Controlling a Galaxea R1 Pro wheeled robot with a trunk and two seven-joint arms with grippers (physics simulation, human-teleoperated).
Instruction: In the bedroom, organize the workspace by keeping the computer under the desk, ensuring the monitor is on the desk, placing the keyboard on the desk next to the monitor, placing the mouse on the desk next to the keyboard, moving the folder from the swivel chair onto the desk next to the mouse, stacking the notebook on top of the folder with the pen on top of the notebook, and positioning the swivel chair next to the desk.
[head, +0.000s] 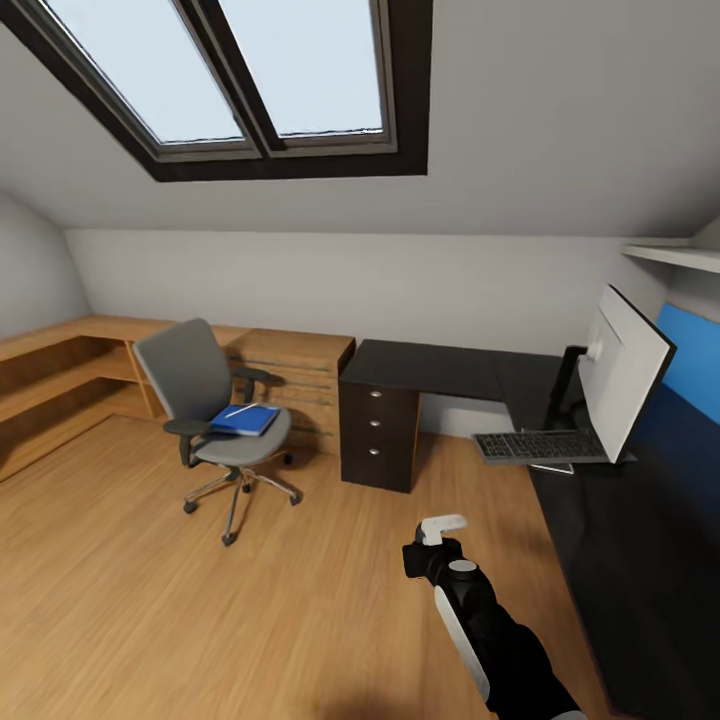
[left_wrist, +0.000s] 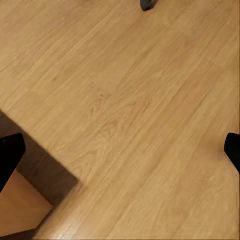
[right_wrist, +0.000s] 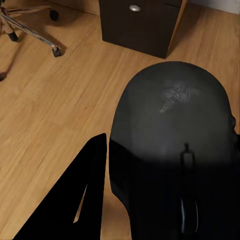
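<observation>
Mouse (right_wrist: 172, 150) is seen close up in the right wrist view, black and rounded with a faint logo on its back, pressed between the fingers of the right gripper (head: 440, 545), which is closed on it and held above the wood floor (head: 150, 620) in front of the desk (head: 440, 368). In the head view the mouse itself is hidden by the gripper's pale finger and black wrist. The left gripper's (left_wrist: 120, 150) dark fingertips are seen at opposite edges of the left wrist view, spread wide with nothing but floor between them.

Keyboard (head: 540, 445) lies on the desk's black top, overhanging its inner front edge, close by the back of the monitor (head: 625, 370). The monitor stands on the desk's right wing with its pale back turned towards the room and its black stand arm behind it. The black drawer unit (head: 378, 435) with silver knobs is fixed under the desk's left end.

The swivel chair (head: 210, 410) stands on the floor to the left of the drawer unit, well apart from the desk and in front of a low light-wood cabinet (head: 290, 365). A blue folder (head: 245, 420) lies on the chair seat, with a thin white pen (head: 240, 409) resting on it. Whether a notebook lies with the folder cannot be told.
</observation>
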